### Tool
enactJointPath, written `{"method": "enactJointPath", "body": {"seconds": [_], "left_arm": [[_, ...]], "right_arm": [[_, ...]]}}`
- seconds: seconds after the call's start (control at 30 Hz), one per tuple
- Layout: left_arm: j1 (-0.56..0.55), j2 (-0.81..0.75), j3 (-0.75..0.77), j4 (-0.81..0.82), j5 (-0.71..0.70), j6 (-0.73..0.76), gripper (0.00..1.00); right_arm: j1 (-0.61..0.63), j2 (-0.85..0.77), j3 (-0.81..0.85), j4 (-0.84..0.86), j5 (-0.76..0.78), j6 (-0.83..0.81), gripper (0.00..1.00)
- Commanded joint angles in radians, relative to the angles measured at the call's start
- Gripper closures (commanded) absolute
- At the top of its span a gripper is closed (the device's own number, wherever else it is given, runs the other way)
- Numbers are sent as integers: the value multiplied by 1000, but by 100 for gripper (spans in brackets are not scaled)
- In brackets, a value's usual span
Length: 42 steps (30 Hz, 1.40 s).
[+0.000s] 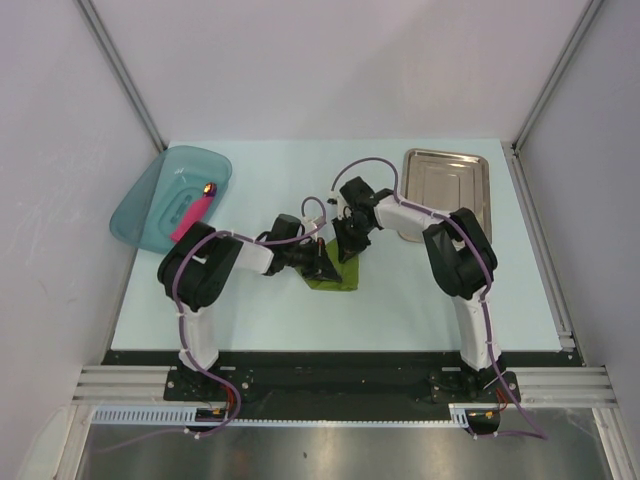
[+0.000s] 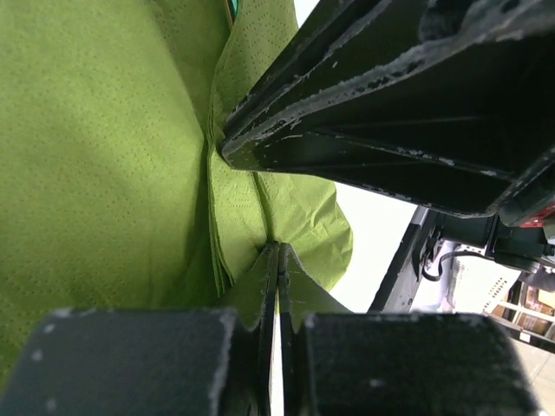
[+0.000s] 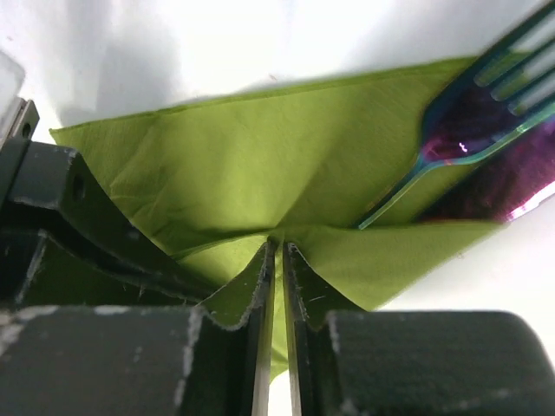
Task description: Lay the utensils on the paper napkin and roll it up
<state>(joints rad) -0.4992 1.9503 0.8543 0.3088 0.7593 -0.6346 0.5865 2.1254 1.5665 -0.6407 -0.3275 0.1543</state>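
Twin pinches at mid-table: the left gripper [image 2: 277, 253] has its fingers pressed flat together on a raised fold of the paper napkin [image 2: 104, 191], the green sheet puckering up into the tips. The right gripper [image 3: 277, 247] is clamped on the same napkin, its fingers drawn to a narrow slit with a ridge of paper caught between them.

Seen from above, the right gripper sits at about 1 o'clock of the left, the two nearly touching, and the olive-green sheet shows beneath them, spreading toward 5 o'clock of the left gripper.

From the right wrist, the fork [image 3: 464, 130] lies at 2 o'clock of the fingertips, tines pointing away to the upper right and its slim stem running down under a flap of the napkin. A second utensil [image 3: 512, 178], dark purple with a bright glint, lies just under the fork head at 3 o'clock, partly covered by paper; its kind cannot be told.

Farther out on the table [image 1: 250, 310], the steel tray [image 1: 445, 153] stands at 2 o'clock of the napkin, and the teal tub [image 1: 135, 212], with the pink bar [image 1: 190, 216] inside, at 10 o'clock.
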Motion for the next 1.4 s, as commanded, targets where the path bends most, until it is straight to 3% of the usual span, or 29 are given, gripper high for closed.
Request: {"method": "enactJointPath", "body": {"seconds": [0.0,0.13,0.3,0.43,0.47,0.53,0.67,0.97,1.27,1.37], "left_arm": [[-1,-7,-14,-53,-123,66,97],[4,-39,-21,-33,-86,59,84],[62,-214,-95,47,-22,10,60],[186,-306,-110,-80,-21,79,44],[203,-316,-110,-111,-26,102,32],[249,-333,-124,-180,-43,154,25],[283,-324,-141,-250,-71,223,24],[248,-162,-156,-191,-17,198,28],[151,-36,-127,182,103,0,28],[143,-4,-77,213,92,-22,28]], "right_arm": [[13,42,-25,18,54,-36,87],[13,61,-45,22,70,-48,89],[12,74,-71,41,70,-55,90],[12,77,-86,55,61,-48,90],[13,79,-89,58,59,-47,90],[13,77,-91,61,58,-45,90],[13,79,-91,68,53,-39,91],[13,85,-88,70,53,-35,91],[10,94,-77,67,53,-27,91],[9,94,-74,65,50,-27,91]]}}
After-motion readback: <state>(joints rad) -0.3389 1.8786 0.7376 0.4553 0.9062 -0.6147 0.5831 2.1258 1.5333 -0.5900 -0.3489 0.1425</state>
